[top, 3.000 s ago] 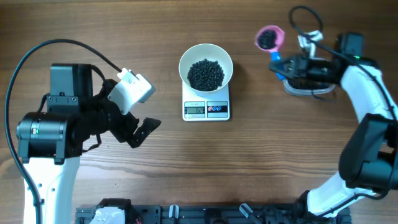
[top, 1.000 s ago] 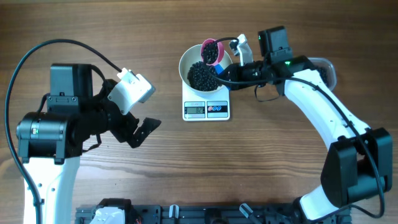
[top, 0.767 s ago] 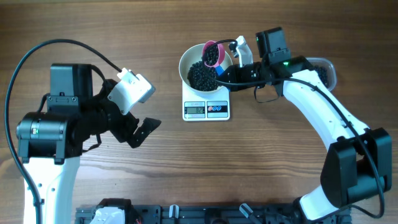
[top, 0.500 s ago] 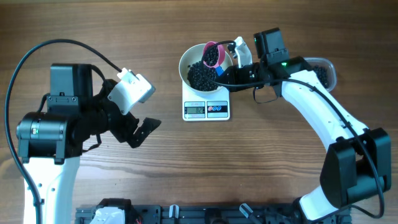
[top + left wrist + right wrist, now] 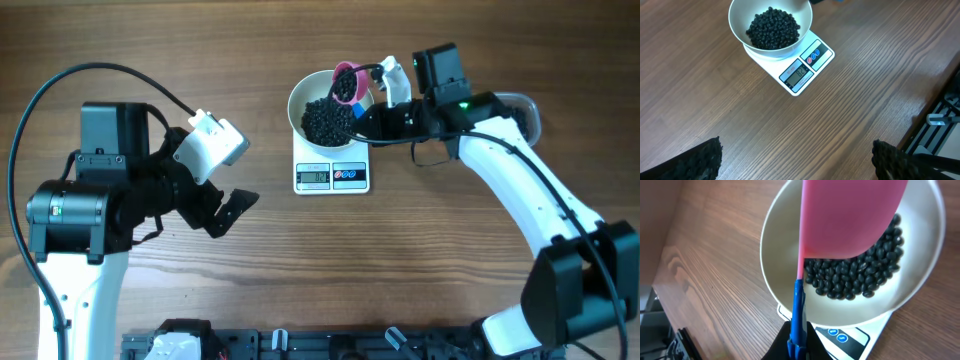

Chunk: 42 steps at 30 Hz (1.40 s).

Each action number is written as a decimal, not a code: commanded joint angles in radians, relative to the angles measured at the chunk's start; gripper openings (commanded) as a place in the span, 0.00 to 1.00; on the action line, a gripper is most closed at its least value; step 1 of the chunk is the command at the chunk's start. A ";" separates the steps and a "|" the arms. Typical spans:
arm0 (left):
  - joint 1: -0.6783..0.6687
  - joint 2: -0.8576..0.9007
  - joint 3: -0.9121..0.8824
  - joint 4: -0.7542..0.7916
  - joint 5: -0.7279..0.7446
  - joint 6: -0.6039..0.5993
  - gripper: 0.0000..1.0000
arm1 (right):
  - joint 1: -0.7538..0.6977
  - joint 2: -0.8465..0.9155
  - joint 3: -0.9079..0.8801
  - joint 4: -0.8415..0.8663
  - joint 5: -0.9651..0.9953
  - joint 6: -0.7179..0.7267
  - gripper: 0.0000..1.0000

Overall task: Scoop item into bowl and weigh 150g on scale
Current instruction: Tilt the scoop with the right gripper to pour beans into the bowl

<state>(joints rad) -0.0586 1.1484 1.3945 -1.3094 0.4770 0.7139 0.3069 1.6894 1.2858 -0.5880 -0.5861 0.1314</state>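
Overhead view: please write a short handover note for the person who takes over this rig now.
Left pincer: open, empty, off to the side.
Right pincer: shut on the handle of the pink scoop, which is tipped above the bowl.
The bowl stands on the scale with a heap of beans inside.
Done: bowl partly filled.
Left: finish this pour and check the display, which is too small to read here.

1 white bowl point(image 5: 294, 104); 1 scale point(image 5: 331, 177), bearing 3 round buttons point(image 5: 816, 52) and 1 display point(image 5: 799, 73); 1 pink scoop point(image 5: 345, 82); 1 clear tub point(image 5: 527, 112), far right; black beans point(image 5: 325, 120), too many to count; 1 left gripper point(image 5: 232, 212), 1 right gripper point(image 5: 362, 118).
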 commanded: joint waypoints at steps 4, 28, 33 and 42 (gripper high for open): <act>0.006 0.004 0.019 -0.001 0.008 0.012 1.00 | 0.005 -0.049 0.026 -0.008 0.051 0.003 0.04; 0.006 0.004 0.019 -0.001 0.008 0.012 1.00 | 0.139 -0.050 0.026 -0.084 0.410 -0.139 0.04; 0.006 0.004 0.019 -0.001 0.008 0.012 1.00 | 0.139 -0.050 0.026 -0.107 0.411 -0.190 0.04; 0.006 0.004 0.019 -0.001 0.008 0.012 1.00 | 0.139 -0.050 0.026 -0.122 0.438 -0.237 0.04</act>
<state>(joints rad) -0.0586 1.1484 1.3945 -1.3094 0.4770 0.7139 0.4423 1.6623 1.2858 -0.7109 -0.1741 -0.0776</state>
